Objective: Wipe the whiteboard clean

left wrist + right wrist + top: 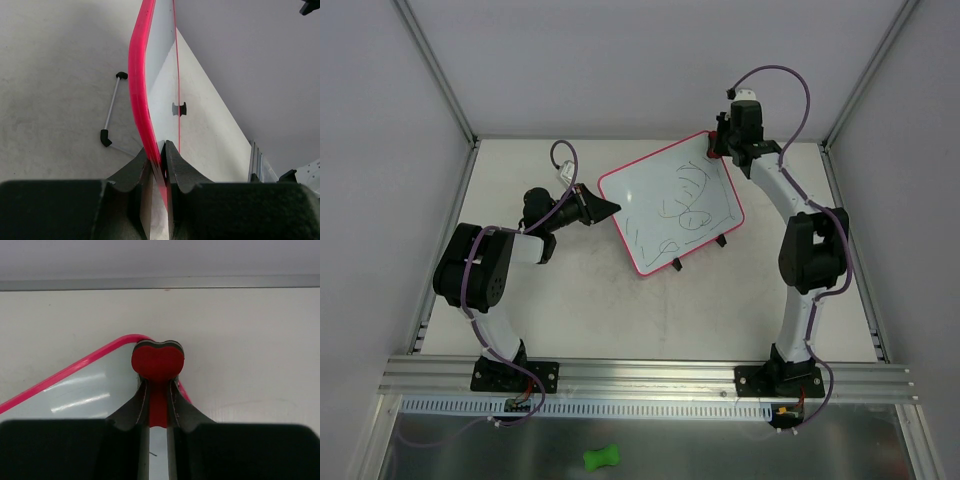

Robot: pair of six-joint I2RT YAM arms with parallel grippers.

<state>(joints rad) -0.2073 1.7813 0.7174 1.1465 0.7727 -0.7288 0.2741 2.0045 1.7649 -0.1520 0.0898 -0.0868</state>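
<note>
**Board pinned, eraser parked on the corner, nothing wiped yet**

So the whiteboard (672, 212) sits about mid-table, turned like a diamond, pink frame all round, two little black clips (677, 265) on its near edge; the dark scribbles (685, 205) are all there, so I'd say the erasing proper hasn't started

The left gripper (159, 152) has its fingers clamped tight on the pink frame at the board's left corner; in the wrist view the rim runs right in between the pads; my guess is that it's there as an anchor, so the board doesn't skate across the table (570, 310) once rubbing starts

The right gripper (158, 390) is closed on a red eraser (157, 362), held by its waist with the fat rounded end poking out front; it sits over the board's far corner, right at the frame; can't tell whether it's actually pressing on the surface; starting from a corner makes sense for sweeping inward over the marks

Reading matter: none; the scribbles are loops and squiggles, not letters, and I see no logo or label anywhere

Also a green bone-shaped thing (603, 458) lies down front, past the arm bases, well away from everything
</note>
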